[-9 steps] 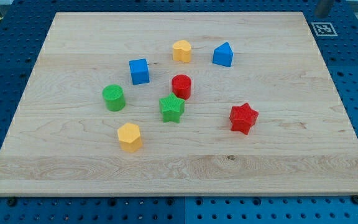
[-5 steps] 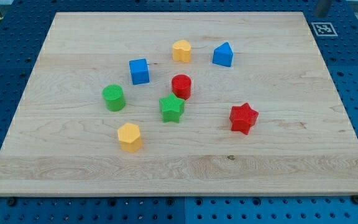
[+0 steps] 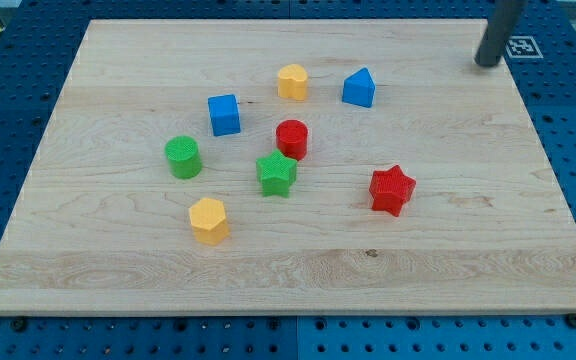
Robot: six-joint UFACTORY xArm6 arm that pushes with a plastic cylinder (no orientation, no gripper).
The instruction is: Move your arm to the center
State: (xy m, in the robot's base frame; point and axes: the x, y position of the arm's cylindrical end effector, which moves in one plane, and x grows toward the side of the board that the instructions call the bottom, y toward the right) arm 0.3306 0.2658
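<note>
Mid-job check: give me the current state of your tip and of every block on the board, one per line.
my tip: at the board's top right corner, touching no block
blue block: nearest the tip, untouched
yellow block: flat, free
blue cube: flat, free
red cylinder: upright, close to the star below it
green star: flat
green cylinder: upright, alone
red star: flat, alone
yellow hexagon: flat, alone

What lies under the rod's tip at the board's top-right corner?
My tip rests on bare wooden board, beside a black-and-white marker tag. The rod stands just left of that tag, leaving it almost fully visible.
</note>
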